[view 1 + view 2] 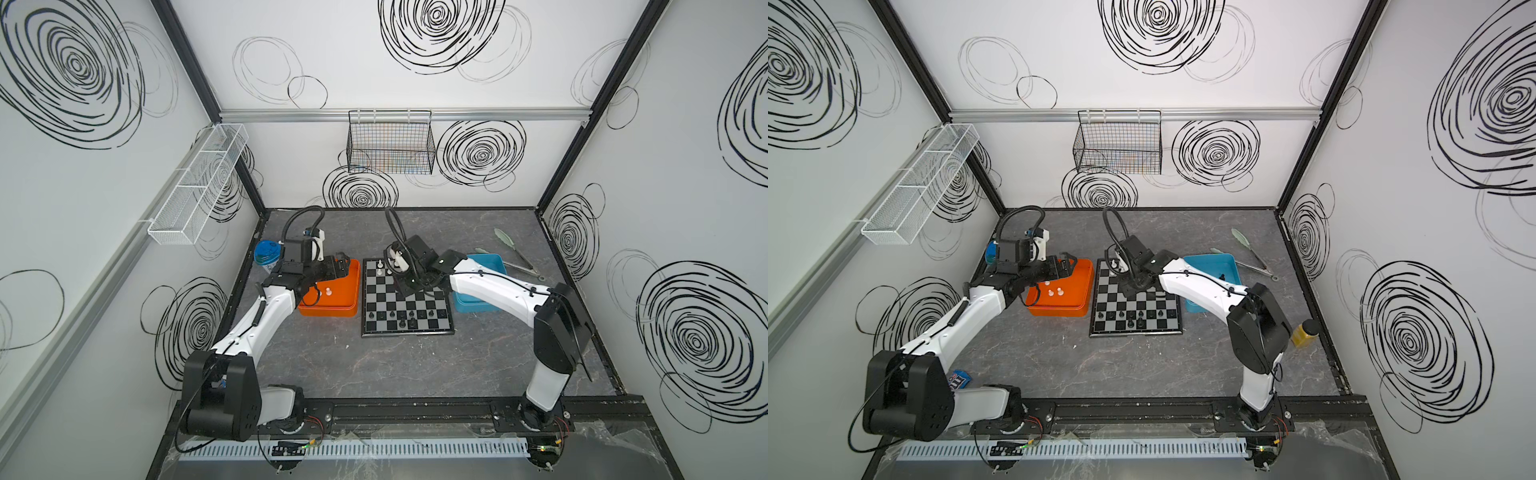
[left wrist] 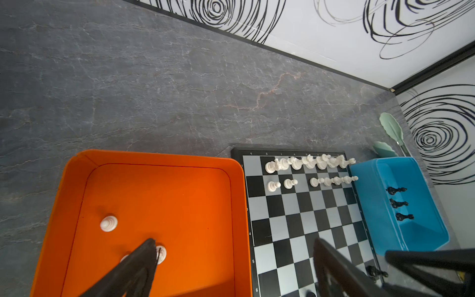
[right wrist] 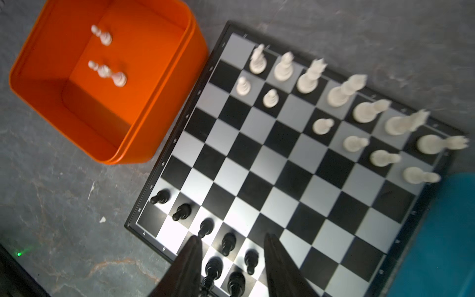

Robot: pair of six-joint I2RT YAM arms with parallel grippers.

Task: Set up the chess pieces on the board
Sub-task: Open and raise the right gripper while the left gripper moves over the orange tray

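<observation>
Two tools, both with jaws apart, neither gripping anything. Left tool (image 2: pixel 234 240) hovers over the orange tray (image 2: pixel 154 156), left of centre in both top views; three white pieces (image 2: pixel 108 223) lie loose in that tray. Right tool (image 3: pixel 231 236) hangs over the board (image 3: pixel 257 180). In the right wrist view black pieces (image 3: pixel 181 210) show between its fingers at bottom centre, none clamped. Board sits mid-worktop (image 1: pixel 374 374), orange tray just beside it on the left, blue tray (image 2: pixel 411 231) just beside it on the right. White pieces fill two rows at the board's upper edge in both top views, black ones stand at the lower edge. Several black pieces remain in the blue tray.
</observation>
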